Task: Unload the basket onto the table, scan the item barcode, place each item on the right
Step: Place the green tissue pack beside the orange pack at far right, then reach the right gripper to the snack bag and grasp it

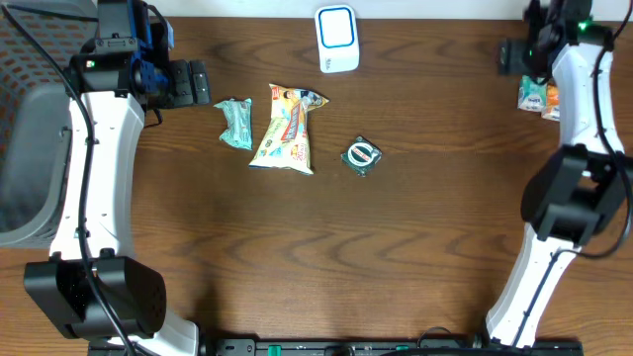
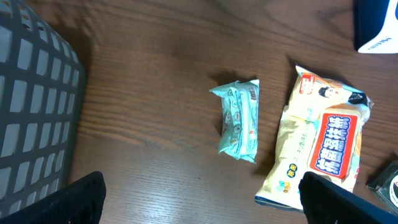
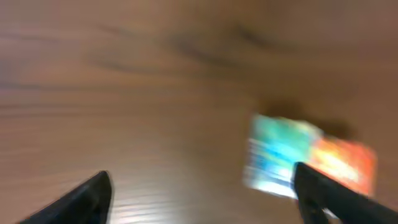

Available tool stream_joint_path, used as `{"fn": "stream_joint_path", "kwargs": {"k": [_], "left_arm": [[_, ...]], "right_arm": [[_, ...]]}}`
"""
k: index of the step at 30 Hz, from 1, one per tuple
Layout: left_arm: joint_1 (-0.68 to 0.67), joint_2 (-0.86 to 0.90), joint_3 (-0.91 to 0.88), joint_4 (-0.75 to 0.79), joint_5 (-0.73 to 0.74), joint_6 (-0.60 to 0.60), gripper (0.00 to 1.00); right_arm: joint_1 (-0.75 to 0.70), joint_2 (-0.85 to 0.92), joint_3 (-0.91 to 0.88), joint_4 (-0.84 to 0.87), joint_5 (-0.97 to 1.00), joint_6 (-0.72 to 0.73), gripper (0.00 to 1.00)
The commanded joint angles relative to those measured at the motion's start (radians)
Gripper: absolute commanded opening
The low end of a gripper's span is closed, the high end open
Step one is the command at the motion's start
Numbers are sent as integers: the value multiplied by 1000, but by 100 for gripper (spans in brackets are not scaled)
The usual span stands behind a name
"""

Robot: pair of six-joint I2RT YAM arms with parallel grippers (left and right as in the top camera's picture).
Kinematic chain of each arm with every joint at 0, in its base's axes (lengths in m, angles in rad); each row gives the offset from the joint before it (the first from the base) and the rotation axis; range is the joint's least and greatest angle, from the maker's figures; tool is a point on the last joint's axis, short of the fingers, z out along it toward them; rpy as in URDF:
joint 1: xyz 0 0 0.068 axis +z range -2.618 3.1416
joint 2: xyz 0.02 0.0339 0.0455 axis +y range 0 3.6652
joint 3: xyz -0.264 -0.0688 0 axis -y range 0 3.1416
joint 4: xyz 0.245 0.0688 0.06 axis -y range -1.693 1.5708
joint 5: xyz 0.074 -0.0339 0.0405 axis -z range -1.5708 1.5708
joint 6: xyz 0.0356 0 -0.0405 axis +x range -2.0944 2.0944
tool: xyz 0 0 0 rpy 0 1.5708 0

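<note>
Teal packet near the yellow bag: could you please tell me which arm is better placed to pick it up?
Probably the left arm. Its open fingers sit just beside the teal packet; the right arm is far across the table by other packets.

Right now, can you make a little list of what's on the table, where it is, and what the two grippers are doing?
Scanner: white and blue, far edge, middle.
Teal packet: left of the yellow bag, not touching it.
Yellow bag: middle of the table, lying flat.
Round item: dark, right of the yellow bag.
Small packets: two, side by side, far right.
Basket: left edge.
Left gripper: open, empty, near the teal packet.
Right gripper: open, empty, near the small packets.
</note>
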Motion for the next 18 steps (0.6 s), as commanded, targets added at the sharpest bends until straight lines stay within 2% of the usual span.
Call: {"fn": "stream_joint_path", "kwargs": {"k": [1,3,5,8,11,13,14,15,17,18], "left_arm": [[-2,-2,-4,-6,-2,13,98],[-2,-2,-4,-6,-2,13,98],[-2,-2,-4,-6,-2,13,98],[-2,-2,-4,-6,-2,13,98],[-2,-2,-4,-6,-2,13,98],[-2,-2,-4,-6,-2,13,98],[-2,-2,-4,-6,-2,13,98],[-2,-2,-4,-6,-2,13,98],[-2,-2,-4,-6,-2,13,98],[-2,-2,-4,-6,-2,13,98]], "right_arm": [[49,-87,13,23,-533,10,95],[80,-84,12,57,-708,10,96],[126,-74,12,60,-792,10,99],[200,-55,11,43,-800,9,99],[311,-19,11,18,-684,10,97],[373,3,11,9,-570,32,73],[408,19,11,8,-499,61,59],[469,45,11,7,-378,119,40],[529,69,11,8,-304,141,24],[557,80,11,8,-286,140,19]]}}
